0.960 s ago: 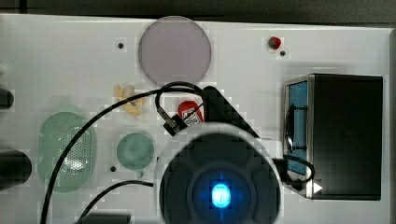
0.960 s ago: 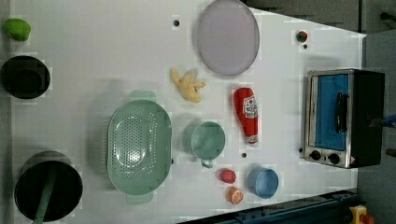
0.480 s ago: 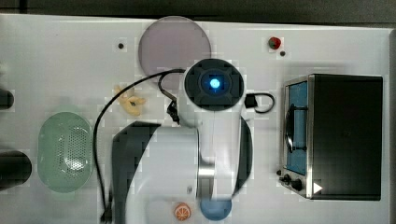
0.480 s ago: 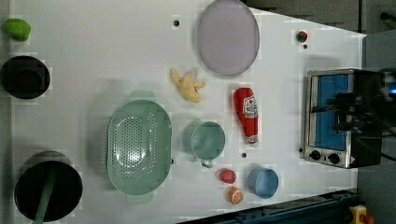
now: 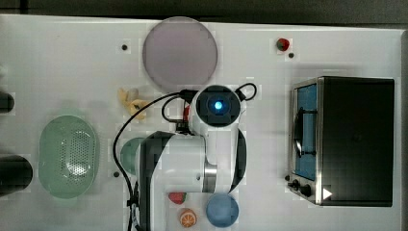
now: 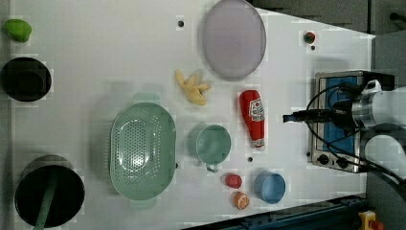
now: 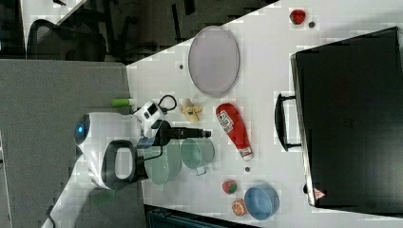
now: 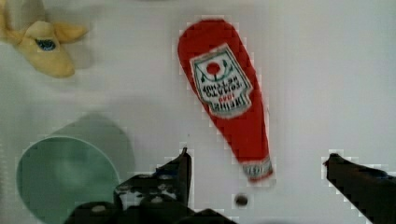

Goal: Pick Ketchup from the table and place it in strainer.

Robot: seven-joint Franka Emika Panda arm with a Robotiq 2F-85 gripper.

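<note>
Ketchup (image 6: 253, 118) lies flat on the white tabletop (image 6: 95, 72), label up, cap end pointing toward the left view's bottom. Nothing touches it. In the left view it sits between the teal cup (image 6: 211, 144) on its left and the toaster oven (image 6: 337, 120) on its right, below the round grey plate (image 6: 233, 38). A yellow banana toy (image 6: 192, 87) lies near its wide end, toward the left view's left.

Strainer (image 6: 142, 151) rests well apart from the bottle, on the far side of the teal cup in the left view, perforated bottom showing, nothing inside.

Gripper (image 8: 257, 163) hangs above the bottle's cap end in the wrist view, jaws spread wide and holding nothing; one dark finger shows beside the cup, the other on the far side of the cap, both clear of the bottle. A small dark dot on the tabletop sits just past the cap.

In the top view the arm (image 5: 192, 163) covers the bottle's spot, its wrist over the middle of the tabletop.

Other items, left view: strawberry (image 6: 233, 180), orange slice (image 6: 241, 200) and blue bowl (image 6: 269, 187) grouped near the bottom edge; a small red ball (image 6: 310, 37) near the upper right; a green item (image 6: 18, 28) at upper left; two black pots (image 6: 26, 79) along the left edge.
</note>
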